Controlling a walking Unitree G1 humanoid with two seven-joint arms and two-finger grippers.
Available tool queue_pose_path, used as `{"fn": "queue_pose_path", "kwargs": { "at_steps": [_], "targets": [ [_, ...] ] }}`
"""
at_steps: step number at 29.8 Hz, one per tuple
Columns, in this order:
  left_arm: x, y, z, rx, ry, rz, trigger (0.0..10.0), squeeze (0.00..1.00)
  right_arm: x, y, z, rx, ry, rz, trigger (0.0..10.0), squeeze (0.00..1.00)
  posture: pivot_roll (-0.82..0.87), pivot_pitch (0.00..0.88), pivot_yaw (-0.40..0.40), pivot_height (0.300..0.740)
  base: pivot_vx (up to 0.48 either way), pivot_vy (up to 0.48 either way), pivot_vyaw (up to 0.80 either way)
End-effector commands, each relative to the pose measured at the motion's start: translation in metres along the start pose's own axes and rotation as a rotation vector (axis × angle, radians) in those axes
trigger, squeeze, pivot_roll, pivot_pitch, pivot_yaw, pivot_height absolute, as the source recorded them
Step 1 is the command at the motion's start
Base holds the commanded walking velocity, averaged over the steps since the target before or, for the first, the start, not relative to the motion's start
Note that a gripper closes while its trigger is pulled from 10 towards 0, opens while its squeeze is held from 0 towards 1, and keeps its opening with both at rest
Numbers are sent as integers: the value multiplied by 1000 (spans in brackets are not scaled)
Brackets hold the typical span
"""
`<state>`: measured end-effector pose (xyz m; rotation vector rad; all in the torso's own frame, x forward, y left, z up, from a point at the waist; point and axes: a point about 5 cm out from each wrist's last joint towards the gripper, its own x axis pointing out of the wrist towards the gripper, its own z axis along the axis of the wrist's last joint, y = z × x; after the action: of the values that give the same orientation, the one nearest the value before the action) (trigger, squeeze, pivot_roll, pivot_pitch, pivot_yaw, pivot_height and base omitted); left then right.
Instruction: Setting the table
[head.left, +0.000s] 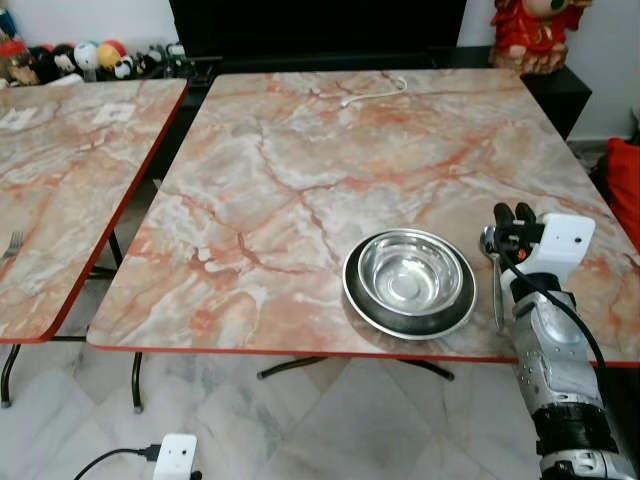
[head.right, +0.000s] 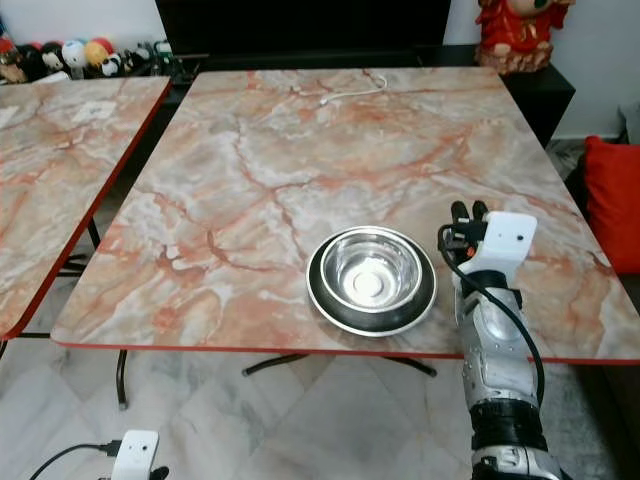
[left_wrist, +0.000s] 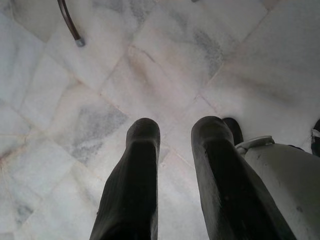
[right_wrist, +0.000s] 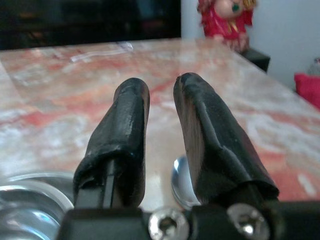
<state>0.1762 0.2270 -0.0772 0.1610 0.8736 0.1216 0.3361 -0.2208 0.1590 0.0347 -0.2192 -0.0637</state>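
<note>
Idle over the tiled floor, my left jaws hang parted and empty. On the marble desk, a steel bowl sits in a plate; beside it, apparently a spoon lies under my right jaws, slightly parted, gripping nothing.

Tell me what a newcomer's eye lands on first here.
A shiny steel bowl sitting in a dark-rimmed plate near the marble table's front edge. Just to its right lies a spoon, with the right end effector over it, fingers slightly apart. A red figurine stands beyond the far right corner.
</note>
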Motion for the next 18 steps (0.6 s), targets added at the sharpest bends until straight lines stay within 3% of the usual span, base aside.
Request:
{"fn": "queue_pose_path", "kwargs": {
  "at_steps": [1,6,18],
  "targets": [
    [-2,1,-11,-1,40,-2,10000,0,0,9,13,-35,-64,58,10000,0,-93,71,40,740,0,480,0],
    [-2,0,-11,6,40,-5,10000,0,-2,18,15,-60,-67,115,10000,0,-92,61,34,740,0,480,0],
    [-5,3,-18,11,55,1,10000,0,-2,36,15,89,-83,57,10000,0,-67,41,35,740,0,480,0]
  ]
}}
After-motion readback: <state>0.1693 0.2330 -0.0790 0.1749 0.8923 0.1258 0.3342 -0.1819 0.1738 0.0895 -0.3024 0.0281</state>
